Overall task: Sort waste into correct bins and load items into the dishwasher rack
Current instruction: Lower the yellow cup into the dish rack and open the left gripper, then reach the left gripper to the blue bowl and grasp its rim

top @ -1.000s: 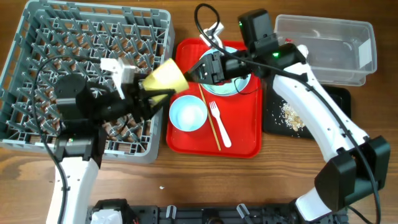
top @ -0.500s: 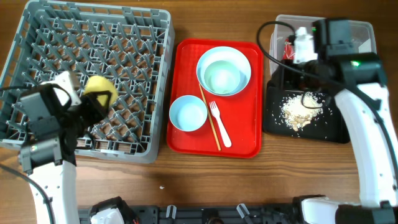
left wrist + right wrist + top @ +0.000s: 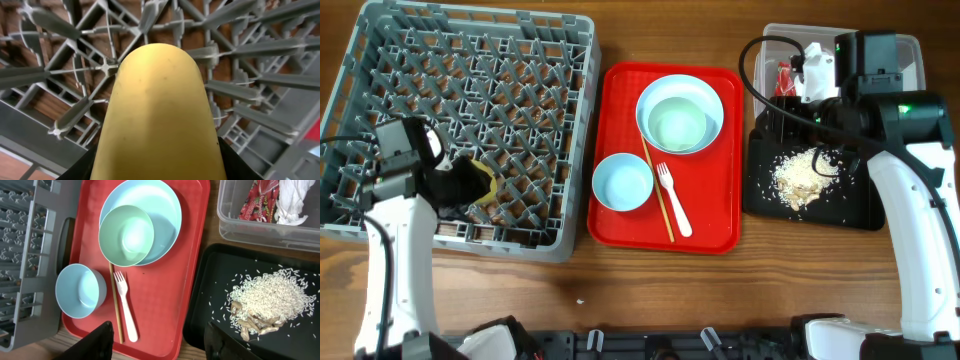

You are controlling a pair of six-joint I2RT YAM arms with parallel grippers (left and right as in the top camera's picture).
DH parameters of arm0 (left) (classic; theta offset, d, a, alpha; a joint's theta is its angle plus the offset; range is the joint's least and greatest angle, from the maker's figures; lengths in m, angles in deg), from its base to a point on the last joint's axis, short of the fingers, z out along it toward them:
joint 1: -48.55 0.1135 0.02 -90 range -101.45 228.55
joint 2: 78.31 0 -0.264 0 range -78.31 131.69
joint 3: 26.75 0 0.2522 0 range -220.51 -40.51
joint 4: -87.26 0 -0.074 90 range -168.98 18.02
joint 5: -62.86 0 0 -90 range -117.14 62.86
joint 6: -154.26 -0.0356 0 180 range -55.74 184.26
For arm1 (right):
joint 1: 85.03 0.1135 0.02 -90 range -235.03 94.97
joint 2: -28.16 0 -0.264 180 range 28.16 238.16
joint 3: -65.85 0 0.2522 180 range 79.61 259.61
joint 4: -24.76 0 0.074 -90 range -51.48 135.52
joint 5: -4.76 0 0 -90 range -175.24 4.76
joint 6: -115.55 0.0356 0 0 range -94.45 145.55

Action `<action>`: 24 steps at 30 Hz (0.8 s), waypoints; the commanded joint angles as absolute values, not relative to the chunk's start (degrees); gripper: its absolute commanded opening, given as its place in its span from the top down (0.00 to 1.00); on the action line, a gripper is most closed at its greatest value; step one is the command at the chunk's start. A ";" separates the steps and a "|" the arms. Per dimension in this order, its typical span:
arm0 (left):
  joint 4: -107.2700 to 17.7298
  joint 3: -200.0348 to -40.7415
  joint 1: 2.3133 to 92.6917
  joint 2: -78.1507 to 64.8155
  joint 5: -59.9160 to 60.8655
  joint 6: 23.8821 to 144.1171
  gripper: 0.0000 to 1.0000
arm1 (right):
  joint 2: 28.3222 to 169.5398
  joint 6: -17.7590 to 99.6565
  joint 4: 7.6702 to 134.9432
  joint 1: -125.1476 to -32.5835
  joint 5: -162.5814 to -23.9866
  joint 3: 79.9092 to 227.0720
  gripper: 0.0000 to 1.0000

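My left gripper (image 3: pixel 460 188) is opening around the small yellow cup (image 3: pixel 482 182), which lies low among the pegs at the front of the grey dishwasher rack (image 3: pixel 380 60). The cup fills the left wrist view (image 3: pixel 157 110). My right gripper (image 3: pixel 162 345) is open and empty above the black tray (image 3: pixel 200 315) that holds the beige crumbs (image 3: pixel 272 297). The red wrapper (image 3: pixel 257 205) and white scrap (image 3: pixel 295 200) lie in the clear tub (image 3: pixel 225 215). A mint bowl (image 3: pixel 126 235) sits on the plate (image 3: pixel 165 210). A second bowl (image 3: pixel 80 290), the fork (image 3: pixel 125 310) and the chopsticks (image 3: pixel 114 305) lie beside them.
The red tray (image 3: pixel 715 225) carrying the bowls, plate, fork and chopsticks sits between the rack and the black tray (image 3: pixel 860 205). The clear tub (image 3: pixel 900 60) stands at the back right. Bare wooden table runs along the front edge.
My left gripper carried the yellow cup from the red tray's edge into the rack and lowered it. My right arm swung from the red tray to above the black tray.
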State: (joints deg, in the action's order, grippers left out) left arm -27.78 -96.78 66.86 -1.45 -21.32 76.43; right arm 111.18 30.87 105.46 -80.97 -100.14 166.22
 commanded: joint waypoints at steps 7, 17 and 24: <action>-31.60 -98.60 66.99 1.71 -15.44 76.95 0.00 | 111.31 31.75 106.75 -81.19 -99.63 166.51 0.40; -39.10 -105.13 51.86 -9.08 -9.69 76.99 0.00 | 111.14 44.07 106.68 -82.53 -92.27 166.53 0.21; -48.63 -105.13 21.68 2.79 -24.64 76.89 0.00 | 110.88 44.99 106.81 -92.67 -97.71 166.51 0.00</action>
